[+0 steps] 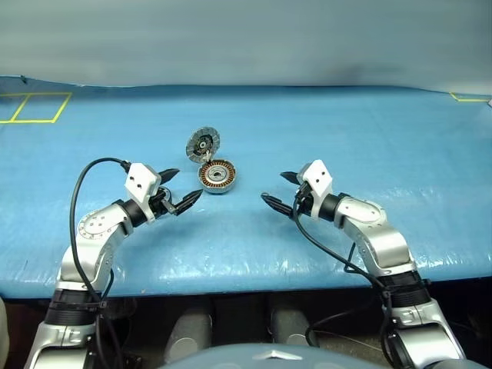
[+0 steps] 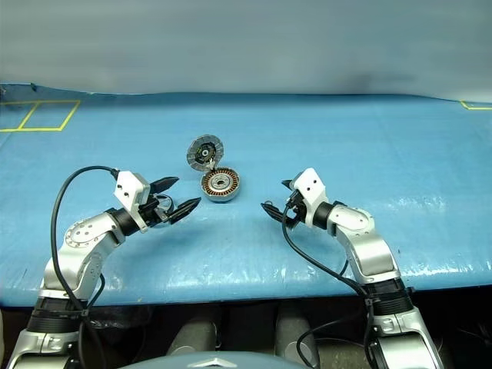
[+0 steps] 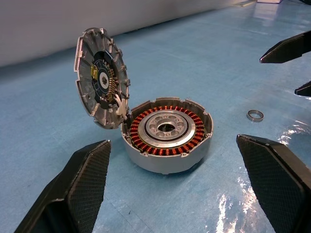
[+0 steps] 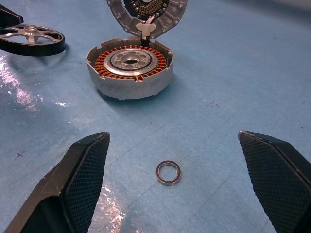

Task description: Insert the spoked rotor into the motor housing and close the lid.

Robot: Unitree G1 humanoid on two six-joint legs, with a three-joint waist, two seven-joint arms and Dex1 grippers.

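Right wrist view shows the dark grey spoked metal rotor (image 4: 30,39) lying flat on the blue-covered desk (image 1: 369,131), just left of the shallow round silver motor housing (image 1: 217,176) and apart from it. The copper windings face up, so the cavity is ready to receive the rotor. The ribbed round silver lid (image 1: 203,142) stands tilted open on the housing's far edge, clearing the opening. A small metal ring (image 4: 168,172) lies loose near the right gripper (image 1: 278,189). Left gripper (image 1: 180,187) and right gripper flank the housing, jaws released and empty. Open desk surrounds the parts; the near edge is well clear.
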